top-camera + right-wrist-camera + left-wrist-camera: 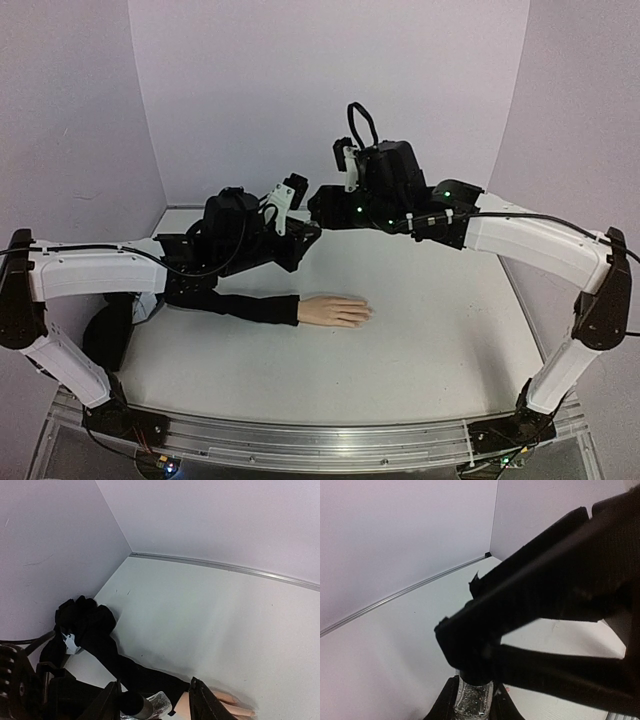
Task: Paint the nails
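Top external view shows the mannequin hand (335, 311) lying flat near the middle of the table (430, 340), a little closer to the near edge than to the far one, with its fingers directed to the right edge. The nails (366, 313) are at the fingertips, too small to see if they carry any colour. A black sleeve (235, 303) goes from the wrist toward the left edge and passes under the left arm (90, 270). Both arms reach inward and their ends meet in the air, on the far side of the mannequin hand and apart from it.

In the left wrist view the left gripper (472, 711) is clenched on a small polish bottle (472, 699) with glittering content. One dark finger presses on each side of the glass. The top of the bottle is hidden behind a black part of the other arm, which comes in from the right edge of the picture.

In the right wrist view the right gripper (152, 692) has its fingers (202, 705) spread. The dark cap (131, 703) and the glittering glass beside it appear between them, low in the picture. I cannot tell if any finger touches the cap. At the lower right of this view the pale mannequin fingers are partly seen, and the sleeve ends in a black heap close to the left edge of the table
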`<state>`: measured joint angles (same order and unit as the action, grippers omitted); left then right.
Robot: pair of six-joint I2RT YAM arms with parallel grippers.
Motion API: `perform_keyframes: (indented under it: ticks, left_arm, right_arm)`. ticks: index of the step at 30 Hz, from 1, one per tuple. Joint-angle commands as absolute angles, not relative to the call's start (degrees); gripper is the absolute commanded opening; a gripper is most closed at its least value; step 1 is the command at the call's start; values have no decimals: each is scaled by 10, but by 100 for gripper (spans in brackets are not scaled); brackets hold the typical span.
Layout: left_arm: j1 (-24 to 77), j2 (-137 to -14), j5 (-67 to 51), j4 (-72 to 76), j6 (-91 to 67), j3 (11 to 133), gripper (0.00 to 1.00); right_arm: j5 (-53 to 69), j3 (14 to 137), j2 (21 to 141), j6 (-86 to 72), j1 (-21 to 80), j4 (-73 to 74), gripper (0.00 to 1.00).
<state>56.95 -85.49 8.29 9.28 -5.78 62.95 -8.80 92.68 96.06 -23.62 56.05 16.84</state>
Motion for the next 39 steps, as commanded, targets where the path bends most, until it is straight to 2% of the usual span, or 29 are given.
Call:
perform_keyframes:
  ticks: [1,3,4,8,10,14,16,18,24,26,28,30,34,39]
  left_arm:
    - [574,-859,98,116,-53,662,0]
    - [574,-857,90,113,-53,662,0]
    - [574,-853,82,112,-55,660,0]
    - [572,-833,1,109,-58,646,0]
    - [568,-815,-115,101,-50,640,0]
    - [530,-775,-474,109,-61,620,0]
    - [501,-764,-594,123,-90,617,0]
    - [478,-758,-643,125,-103,619,0]
    - [467,-762,-585,46,-43,640,0]
    - [468,-767,-536,38,-44,649,0]
    - [469,-768,-407,27,-47,653,0]
    - [478,-769,-246,19,-50,651,0]
    - [503,-781,-45,27,-58,643,0]
    - [554,-791,58,62,-38,635,0]
  right_arm:
    - [-87,958,975,-245,566,183,43]
    - [-89,955,973,-238,566,183,33]
    - [-91,951,969,-233,567,182,25]
    - [-54,935,950,-188,566,179,2]
    - [34,913,929,-131,565,167,0]
    - [350,839,871,25,566,156,0]
    - [397,804,842,52,559,154,0]
    - [419,785,827,51,544,153,0]
    - [380,751,803,25,529,119,0]
    - [318,752,799,1,529,114,14]
    - [235,747,789,-37,529,105,44]
    - [131,743,782,-90,529,98,60]
    - [13,754,792,-195,531,99,63]
    - [-28,806,842,-251,548,114,63]
